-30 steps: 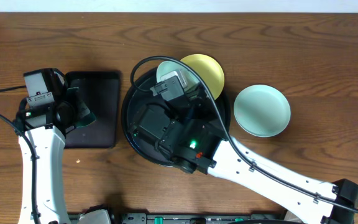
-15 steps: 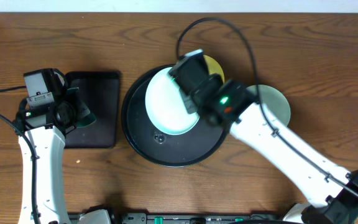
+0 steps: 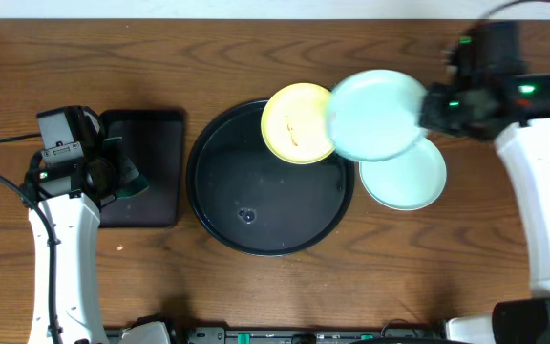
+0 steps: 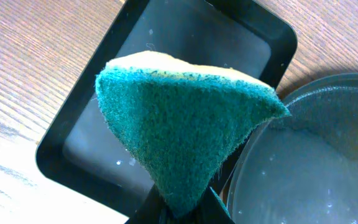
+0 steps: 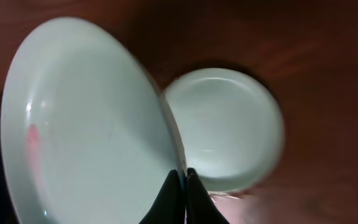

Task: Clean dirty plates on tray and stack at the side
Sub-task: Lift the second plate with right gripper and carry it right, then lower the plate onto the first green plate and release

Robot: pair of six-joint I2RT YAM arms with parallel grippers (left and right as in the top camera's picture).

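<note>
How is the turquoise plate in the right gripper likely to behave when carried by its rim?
The turquoise plate looks rigid, so it should not bend. The right gripper pinches only its thin rim, so it may swing or slip if moved fast. Its glossy surface suggests it is slippery.

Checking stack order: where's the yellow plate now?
Overhead view: the yellow plate sits on the far-right rim of the round tray, its right edge covered in view by the held turquoise plate in the right gripper.
</note>
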